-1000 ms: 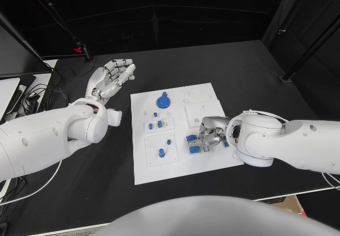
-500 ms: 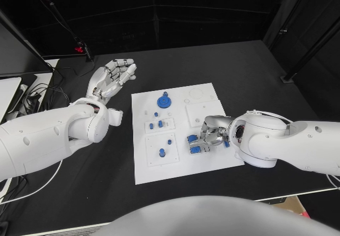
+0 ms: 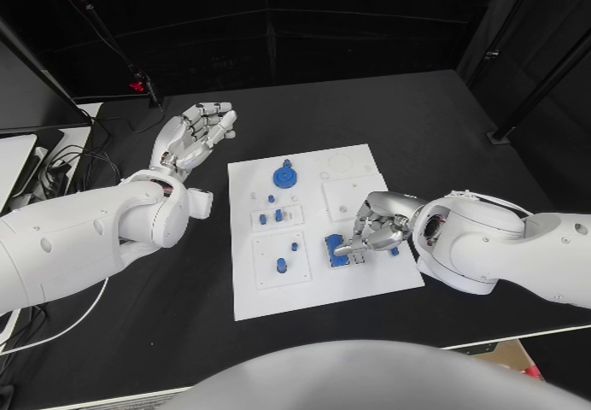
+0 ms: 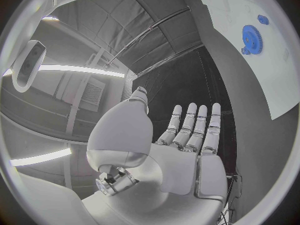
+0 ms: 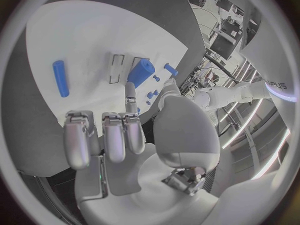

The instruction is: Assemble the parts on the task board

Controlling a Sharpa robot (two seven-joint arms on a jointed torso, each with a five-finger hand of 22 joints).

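Small blue cylinder (image 5: 141, 71), probably light, stiff and slippery, is touched by the right hand (image 3: 376, 229); best pinched mid-body. Left hand (image 3: 194, 134) is held wide, upper left.

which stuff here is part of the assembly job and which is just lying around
Job: task board; blue gear; blue parts under the right robot hand; blue cylinder.
Lying about: cables; red-lit item.
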